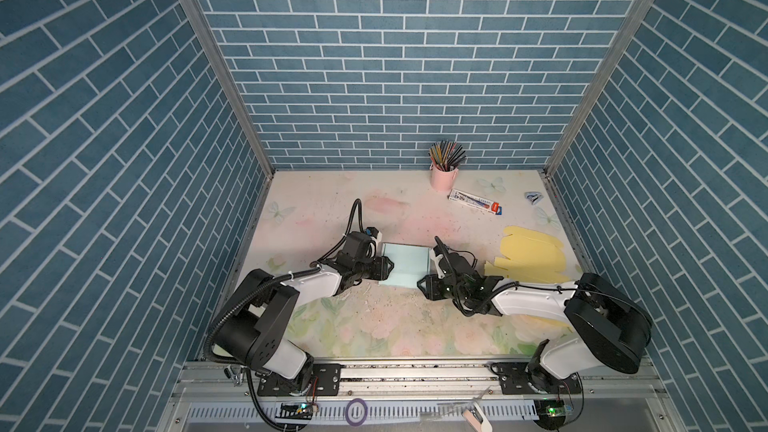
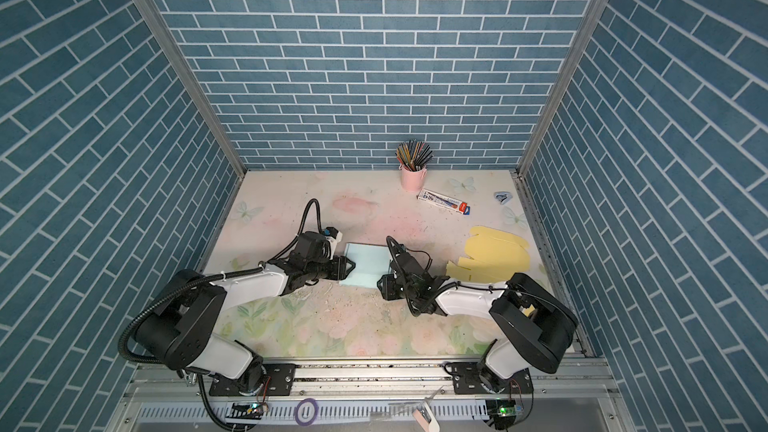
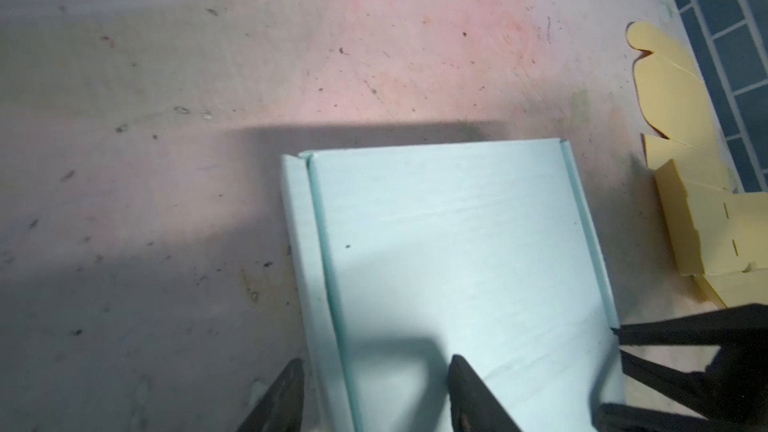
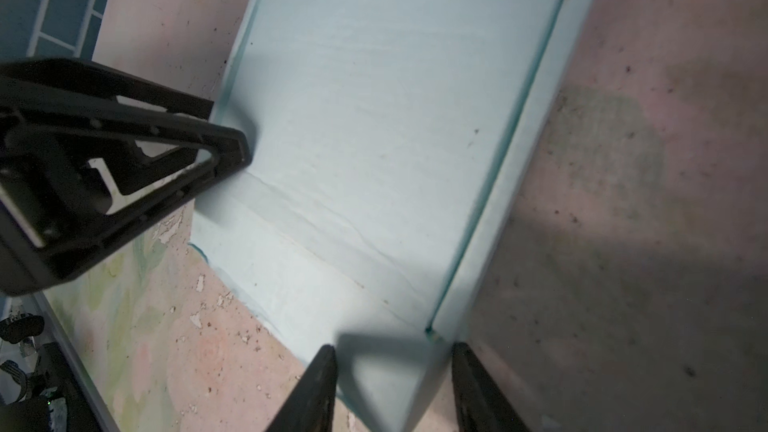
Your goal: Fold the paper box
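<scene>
**Pale blue box lies flat between two hands**

Pale blue card forms the one paper box (image 1: 405,263) here. It lies flat near the middle of the floral surface (image 1: 332,209), with a narrow folded strip along each of two opposite edges.

Two hands are at the box, one on each side. In both top views the left hand (image 1: 388,268) is at its left edge and the right hand (image 1: 422,284) is at its near right corner. In the left wrist view the two fingers (image 3: 291,392) of the left hand stand apart, with one folded strip between them, and they pinch nothing. In the right wrist view the two fingers (image 4: 320,384) of the right hand are also spread, and the corner of the box shows between them.

Four other things are on the surface:
- Yellow card cut-outs (image 1: 532,251) lie flat to the right of the box. How many sheets they are I cannot tell.
- One pink cup (image 1: 444,178) full of pencils stands at the back wall.
- One flat pencil packet (image 1: 476,201) lies just in front of the cup.
- One small blue and white item (image 1: 533,198) lies near the right wall.
</scene>
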`<state>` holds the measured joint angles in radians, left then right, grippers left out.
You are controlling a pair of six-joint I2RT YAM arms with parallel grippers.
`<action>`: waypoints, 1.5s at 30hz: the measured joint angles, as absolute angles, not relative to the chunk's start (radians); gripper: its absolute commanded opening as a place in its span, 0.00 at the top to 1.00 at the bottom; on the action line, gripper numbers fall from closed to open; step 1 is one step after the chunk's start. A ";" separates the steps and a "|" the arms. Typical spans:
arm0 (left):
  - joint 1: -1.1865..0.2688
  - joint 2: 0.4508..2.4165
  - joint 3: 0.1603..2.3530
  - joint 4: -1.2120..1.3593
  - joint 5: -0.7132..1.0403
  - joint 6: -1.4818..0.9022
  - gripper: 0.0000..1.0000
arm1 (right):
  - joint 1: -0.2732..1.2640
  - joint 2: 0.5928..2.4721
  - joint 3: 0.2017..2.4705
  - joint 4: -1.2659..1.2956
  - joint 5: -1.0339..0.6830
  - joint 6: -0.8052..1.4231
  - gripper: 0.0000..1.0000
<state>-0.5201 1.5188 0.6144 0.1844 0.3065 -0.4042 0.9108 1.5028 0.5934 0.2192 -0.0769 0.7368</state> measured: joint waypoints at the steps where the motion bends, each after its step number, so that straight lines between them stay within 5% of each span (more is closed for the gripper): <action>1: -0.525 1.521 0.614 0.192 0.304 -0.406 0.47 | 0.911 1.505 0.593 0.221 -0.077 0.737 0.55; 45: -0.531 1.596 0.630 0.312 0.295 -0.427 0.55 | 0.910 1.560 0.689 0.085 0.121 0.680 0.67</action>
